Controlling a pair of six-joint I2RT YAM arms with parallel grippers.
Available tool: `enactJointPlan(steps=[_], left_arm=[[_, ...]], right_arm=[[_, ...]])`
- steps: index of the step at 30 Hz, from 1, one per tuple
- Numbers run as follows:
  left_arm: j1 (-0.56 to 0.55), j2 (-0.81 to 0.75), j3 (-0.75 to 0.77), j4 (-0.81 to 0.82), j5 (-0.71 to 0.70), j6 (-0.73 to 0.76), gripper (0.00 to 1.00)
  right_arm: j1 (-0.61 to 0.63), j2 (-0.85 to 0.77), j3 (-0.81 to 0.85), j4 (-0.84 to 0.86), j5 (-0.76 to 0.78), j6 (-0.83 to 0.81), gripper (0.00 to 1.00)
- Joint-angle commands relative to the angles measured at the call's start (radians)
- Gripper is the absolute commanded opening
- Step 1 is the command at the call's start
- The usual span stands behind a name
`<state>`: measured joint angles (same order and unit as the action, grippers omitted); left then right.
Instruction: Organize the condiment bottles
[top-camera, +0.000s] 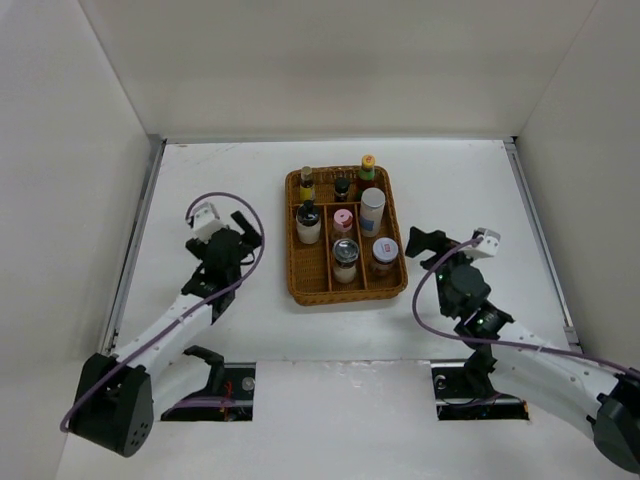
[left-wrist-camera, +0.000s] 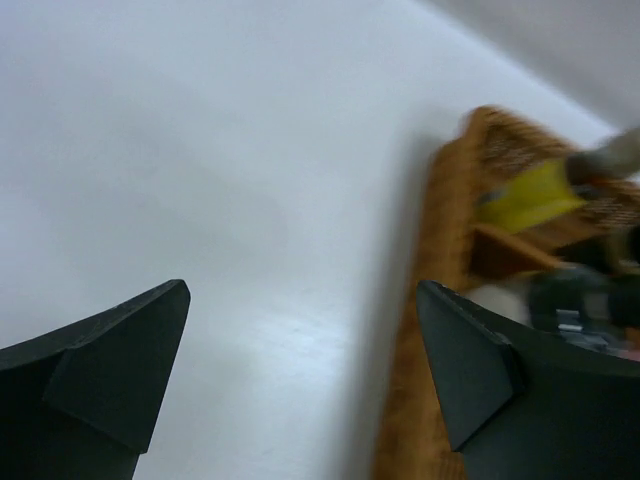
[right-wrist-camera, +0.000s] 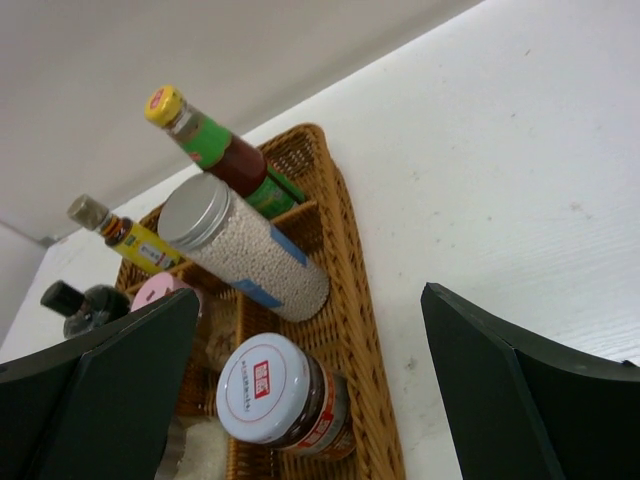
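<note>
All the condiment bottles stand in the brown wicker tray (top-camera: 296, 292). At the back are a yellow-labelled bottle (top-camera: 306, 184), a small dark bottle (top-camera: 342, 188) and a green yellow-capped bottle (top-camera: 367, 167). In front are a black-capped white bottle (top-camera: 308, 223), a pink-lidded jar (top-camera: 343, 221), a tall white cylinder (top-camera: 372, 210), a silver-lidded glass jar (top-camera: 346, 260) and a white-lidded jar (top-camera: 385, 255). My left gripper (top-camera: 245, 232) is open and empty, left of the tray. My right gripper (top-camera: 425, 245) is open and empty, right of it, facing the white-lidded jar (right-wrist-camera: 275, 395) and the cylinder (right-wrist-camera: 250, 250).
White walls enclose the white table on three sides. The tray's left rim (left-wrist-camera: 440, 300) lies close to my left gripper's right finger (left-wrist-camera: 470, 370). The tray's right rim (right-wrist-camera: 360, 300) lies between my right gripper's fingers in its wrist view.
</note>
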<state>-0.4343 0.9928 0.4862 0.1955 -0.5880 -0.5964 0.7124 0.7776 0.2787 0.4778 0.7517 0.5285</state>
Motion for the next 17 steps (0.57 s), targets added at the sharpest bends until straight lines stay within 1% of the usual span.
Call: enactJointPlan(steps=[1,4,6,12,17], left_arm=[[0.148,-0.031,-0.081,-0.137,0.103,-0.164,1.00],[0.254,-0.031,-0.110,-0.159,0.223,-0.181,1.00],[0.271,-0.036,-0.110,-0.169,0.276,-0.197,1.00],[0.194,-0.103,-0.058,-0.225,0.283,-0.194,1.00],[0.135,-0.163,-0.041,-0.243,0.260,-0.190,1.00]], right_arm=[[-0.020,-0.058,0.010,-0.040,0.054,0.014,1.00],[-0.021,-0.089,0.027,-0.106,0.067,0.042,1.00],[-0.023,-0.092,0.036,-0.151,0.067,0.065,1.00],[-0.027,-0.070,0.082,-0.303,0.060,0.088,1.00],[-0.046,-0.142,0.085,-0.357,0.083,0.102,1.00]])
